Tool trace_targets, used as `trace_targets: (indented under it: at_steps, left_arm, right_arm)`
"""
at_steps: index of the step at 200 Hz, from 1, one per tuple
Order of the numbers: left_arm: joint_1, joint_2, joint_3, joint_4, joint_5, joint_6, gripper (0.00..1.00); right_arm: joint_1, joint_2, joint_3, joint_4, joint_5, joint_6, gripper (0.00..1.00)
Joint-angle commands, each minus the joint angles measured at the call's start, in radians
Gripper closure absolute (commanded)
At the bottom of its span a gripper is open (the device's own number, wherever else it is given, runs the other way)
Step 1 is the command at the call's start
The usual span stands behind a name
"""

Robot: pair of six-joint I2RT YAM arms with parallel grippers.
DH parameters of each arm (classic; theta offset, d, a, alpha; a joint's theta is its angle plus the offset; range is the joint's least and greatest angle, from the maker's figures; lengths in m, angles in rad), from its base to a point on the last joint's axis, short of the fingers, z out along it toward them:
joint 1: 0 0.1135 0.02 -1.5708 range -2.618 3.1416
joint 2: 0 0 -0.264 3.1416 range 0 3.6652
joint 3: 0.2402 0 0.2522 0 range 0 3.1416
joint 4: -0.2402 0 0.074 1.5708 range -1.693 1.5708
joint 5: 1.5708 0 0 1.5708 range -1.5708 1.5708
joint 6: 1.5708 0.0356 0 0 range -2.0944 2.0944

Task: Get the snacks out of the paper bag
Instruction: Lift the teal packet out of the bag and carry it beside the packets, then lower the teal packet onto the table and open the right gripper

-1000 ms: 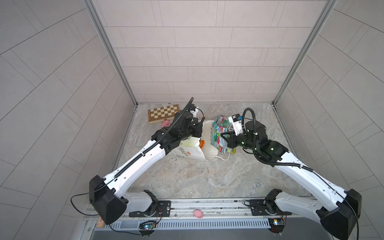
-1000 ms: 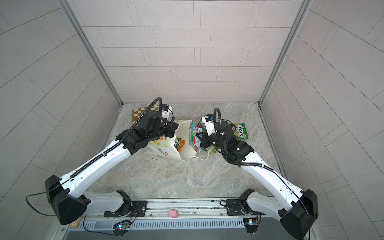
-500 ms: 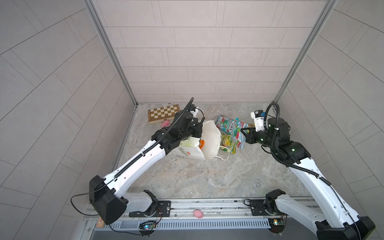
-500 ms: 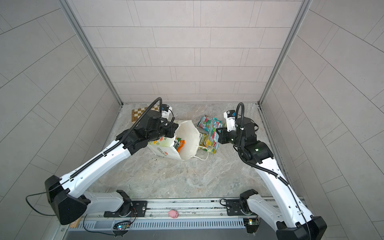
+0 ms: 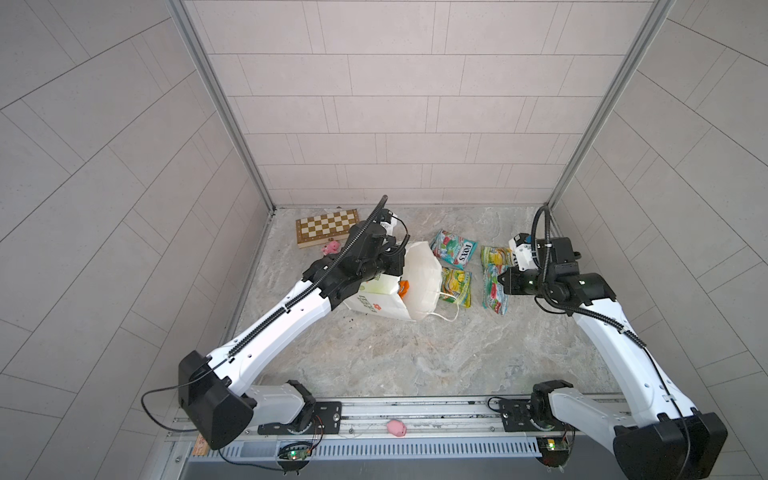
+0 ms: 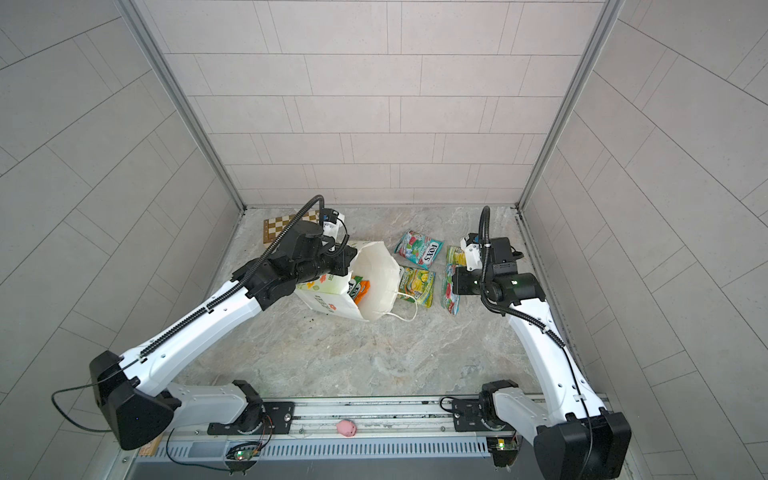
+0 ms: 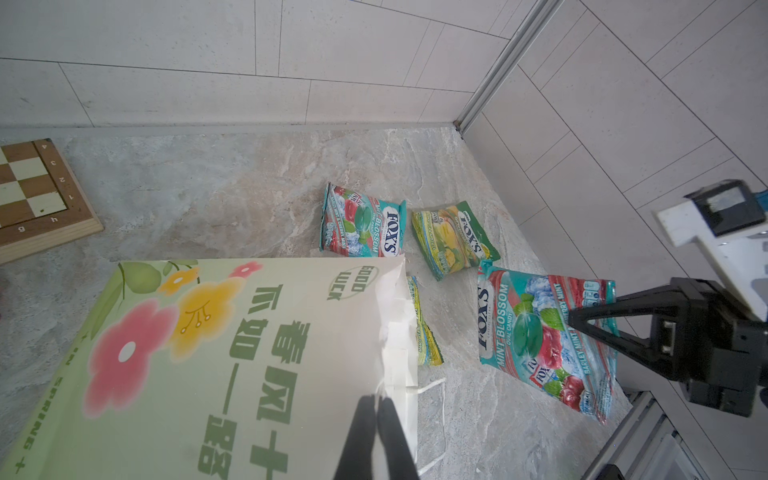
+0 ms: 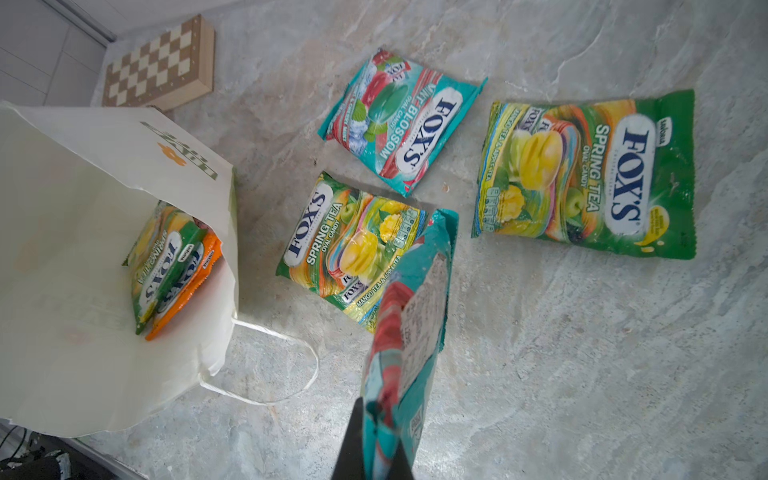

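Note:
The white paper bag (image 5: 382, 301) (image 6: 376, 278) lies on its side, mouth towards the right. My left gripper (image 7: 376, 401) (image 5: 402, 259) is shut on its upper rim and holds the mouth up. Inside lie a yellow-green snack (image 8: 160, 257) and an orange one (image 8: 189, 291) (image 6: 360, 289). My right gripper (image 8: 376, 419) (image 5: 500, 279) (image 6: 454, 282) is shut on a teal-and-red snack (image 8: 409, 316) (image 7: 540, 328), which hangs right of the bag. On the floor lie a teal snack (image 5: 453, 247) (image 8: 401, 124) and two yellow-green ones (image 5: 456, 286) (image 8: 586, 174).
A chessboard (image 5: 328, 226) lies at the back left with a pink toy pig (image 5: 331, 248) beside it. Another pink toy (image 5: 397, 428) sits on the front rail. The bag's cord handle (image 5: 446, 318) trails on the floor. Tiled walls close three sides.
My right gripper has carried the teal-and-red snack from the bag's mouth out to the right, past the packets on the floor. The left arm and the bag have stayed put.

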Motion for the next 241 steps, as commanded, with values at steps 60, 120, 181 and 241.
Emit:
trace_targets:
  at_steps: [60,120,181,241]
  left_arm:
    - [0.000,-0.025,0.008,-0.009,-0.004,0.011,1.00]
    - [-0.002,-0.020,0.011,-0.008,-0.009,0.015,1.00]
    - [-0.001,-0.008,0.015,-0.003,-0.004,0.011,1.00]
    - [-0.001,-0.009,0.011,-0.001,-0.005,0.007,1.00]
  right_arm:
    - [-0.043,0.155,-0.047,0.085,-0.127,-0.012,1.00]
    - [-0.045,0.199,-0.052,0.057,0.116,-0.067,1.00]
    - [-0.044,0.243,-0.046,0.091,0.309,-0.115,0.92]
    - [-0.048,0.353,0.001,0.105,0.421,-0.127,0.80]
